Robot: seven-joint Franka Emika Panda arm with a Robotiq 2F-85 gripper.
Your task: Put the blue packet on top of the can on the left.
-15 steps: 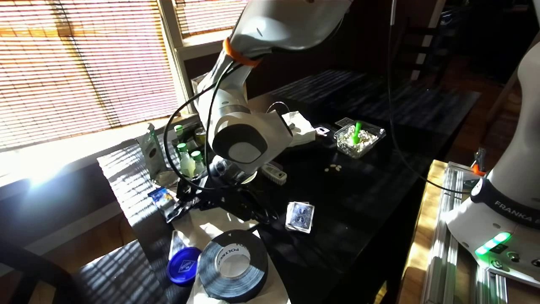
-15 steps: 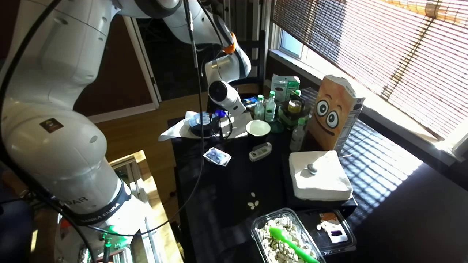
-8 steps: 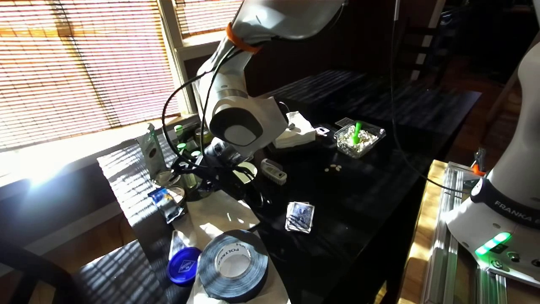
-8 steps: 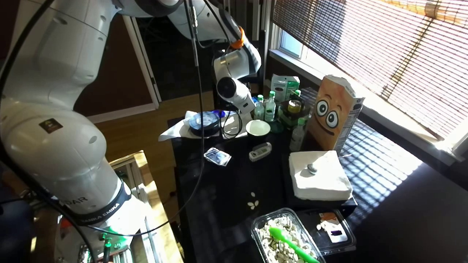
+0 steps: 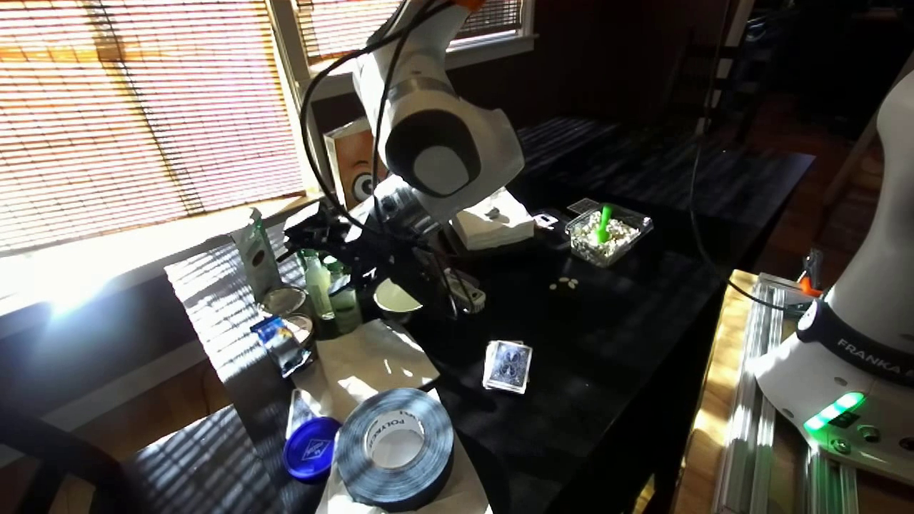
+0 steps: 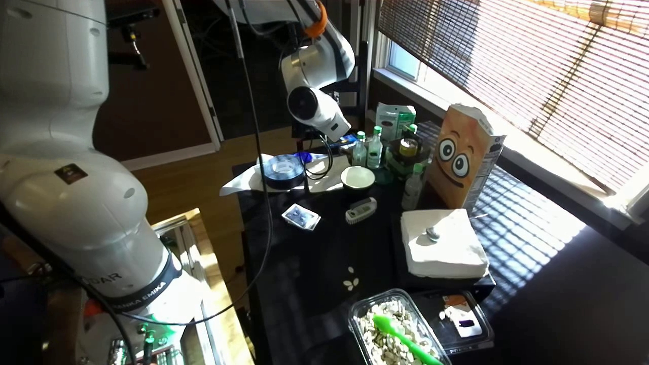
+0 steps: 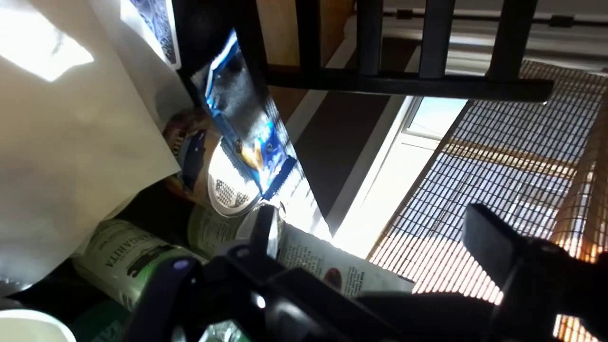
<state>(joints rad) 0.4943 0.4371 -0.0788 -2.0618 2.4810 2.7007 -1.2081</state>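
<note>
Below the spread-apart gripper (image 7: 368,211), the blue packet (image 7: 248,118) seemingly overlies the can (image 7: 202,164).

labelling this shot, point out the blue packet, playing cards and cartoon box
Blue packet (image 7: 247,118): wrist view, middle of its face
Playing cards (image 5: 508,367): an exterior view, top card's back
Cartoon box (image 6: 453,158): an exterior view, front panel

FRANKA on arm (image 5: 850,357), POLY on tape (image 5: 396,484), GARITA on bottle (image 7: 126,261)
</note>
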